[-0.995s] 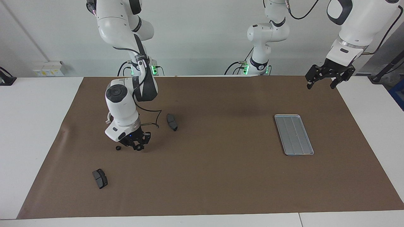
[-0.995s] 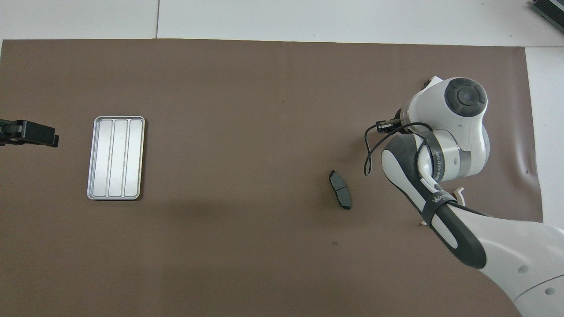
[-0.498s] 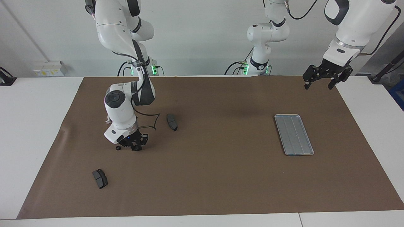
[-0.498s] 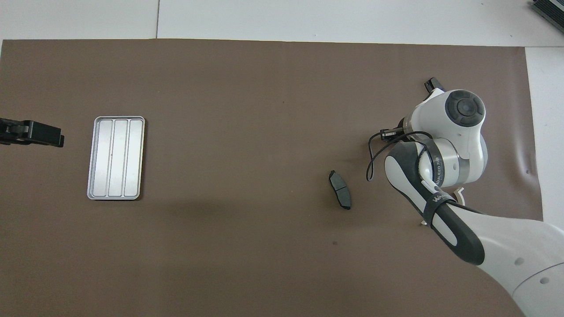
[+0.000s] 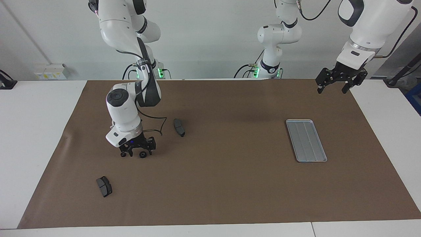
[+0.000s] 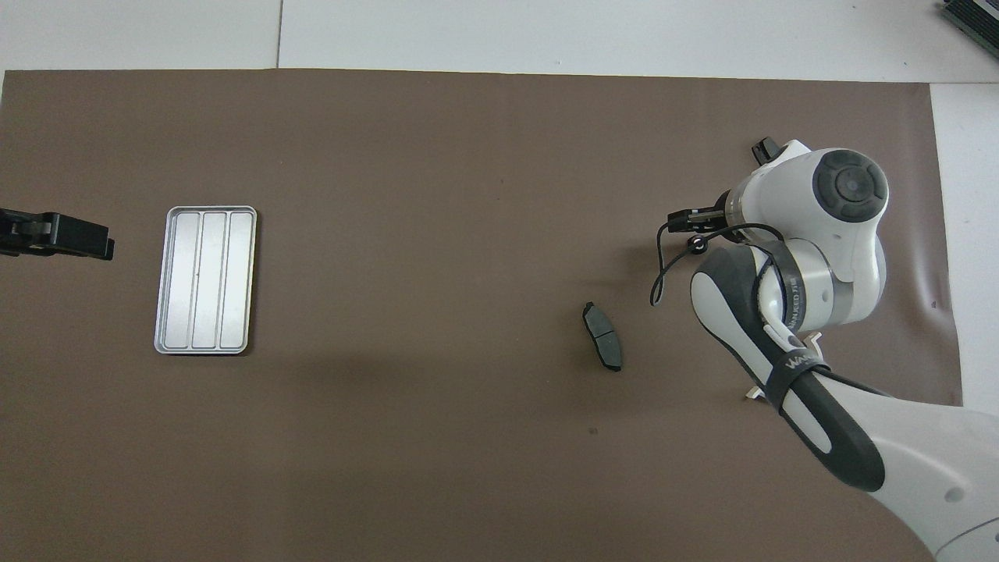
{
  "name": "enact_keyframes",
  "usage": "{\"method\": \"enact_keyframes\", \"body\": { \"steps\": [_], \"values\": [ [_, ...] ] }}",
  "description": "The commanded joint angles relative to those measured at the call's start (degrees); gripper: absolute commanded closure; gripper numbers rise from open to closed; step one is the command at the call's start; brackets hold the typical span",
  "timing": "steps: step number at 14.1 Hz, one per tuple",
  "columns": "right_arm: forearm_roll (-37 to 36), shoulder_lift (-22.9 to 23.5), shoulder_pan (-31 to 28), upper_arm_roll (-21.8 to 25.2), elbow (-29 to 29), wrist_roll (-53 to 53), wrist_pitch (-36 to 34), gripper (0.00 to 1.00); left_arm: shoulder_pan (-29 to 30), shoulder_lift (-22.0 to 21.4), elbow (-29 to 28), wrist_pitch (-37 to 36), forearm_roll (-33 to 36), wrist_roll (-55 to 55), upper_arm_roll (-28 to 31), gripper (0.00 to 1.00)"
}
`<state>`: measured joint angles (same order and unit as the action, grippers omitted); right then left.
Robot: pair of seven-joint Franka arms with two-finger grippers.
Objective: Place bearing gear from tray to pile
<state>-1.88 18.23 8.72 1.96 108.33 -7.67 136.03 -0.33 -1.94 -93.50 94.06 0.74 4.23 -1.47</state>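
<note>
White and bent steeply at the elbow, the right arm points its wrist down so the right gripper (image 5: 137, 152) hangs low over the brown mat (image 5: 230, 184), fingers spread, with two small black gears (image 5: 142, 155) on the mat at its tips. One brake pad (image 5: 179, 127) lies nearer the robots, another (image 5: 104, 186) farther. The left gripper (image 5: 332, 86) waits raised and open, over the mat's edge near the silver tray (image 5: 306, 140)
</note>
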Motion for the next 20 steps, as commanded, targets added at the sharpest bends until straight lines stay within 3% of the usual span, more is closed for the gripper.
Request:
{"method": "enact_keyframes", "body": {
  "steps": [1,8,13,16,20],
  "values": [
    [0.91,-5.12,-0.72,-0.2,-3.37,-3.66,-8.37,0.0,-0.55,-0.17,-0.63,1.47,-0.74,0.78,0.68,0.0],
    [-0.23,-19.09,-4.85,0.76,-6.1,-2.88,-25.52,0.0,-0.38,-0.17,-0.63,1.47,-0.66,0.87,0.77,0.0],
    [-0.23,-20.86,-5.38,1.55,-15.69,-2.79,-44.51,0.0,-0.2,-0.17,-0.63,1.21,-0.66,0.43,0.77,0.0],
    [0.29,-23.14,-5.47,1.55,-16.14,-2.26,-49.09,0.0,-0.11,-0.25,-0.63,0.77,-0.66,0.34,0.77,0.0],
    [-0.05,-24.56,-4.77,1.2,-13.15,-2.26,-47.79,0.0,-0.11,-0.25,-0.63,0.33,-0.66,0.34,0.77,0.0]
  ]
}}
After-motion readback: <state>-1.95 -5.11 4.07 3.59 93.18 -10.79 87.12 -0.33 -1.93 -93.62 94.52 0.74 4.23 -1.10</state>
